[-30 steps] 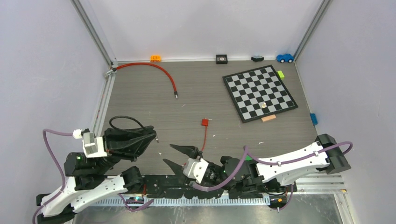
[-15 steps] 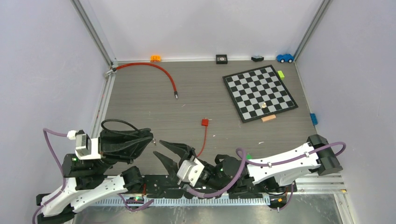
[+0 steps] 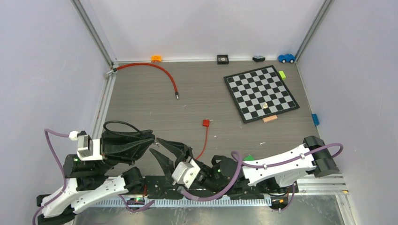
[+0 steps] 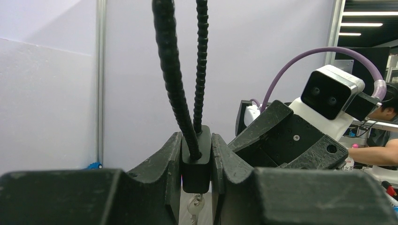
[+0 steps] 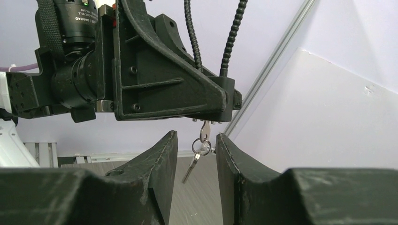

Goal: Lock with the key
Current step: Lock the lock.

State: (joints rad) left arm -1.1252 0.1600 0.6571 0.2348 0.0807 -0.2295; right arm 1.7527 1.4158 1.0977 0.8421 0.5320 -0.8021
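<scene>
- Left gripper [image 4: 196,140] is clamped narrow on the lock [image 4: 195,169], a small black block pinched between its fingers, held over the near-left part of the table [image 3: 141,103].
- Two ends of a black ribbed cable [image 4: 172,75] rise from the lock's top; in the top view the cable loops back over the gripper.
- Key [image 5: 204,130], silver, sits in the lock's underside; a ring [image 5: 202,147] hangs from it, with a second key [image 5: 189,169] dangling aslant.
- Right gripper [image 5: 196,140] points at the left one, jaws part open, a finger on either side of the ring; whether the right-hand finger touches the ring I cannot tell.
</scene>
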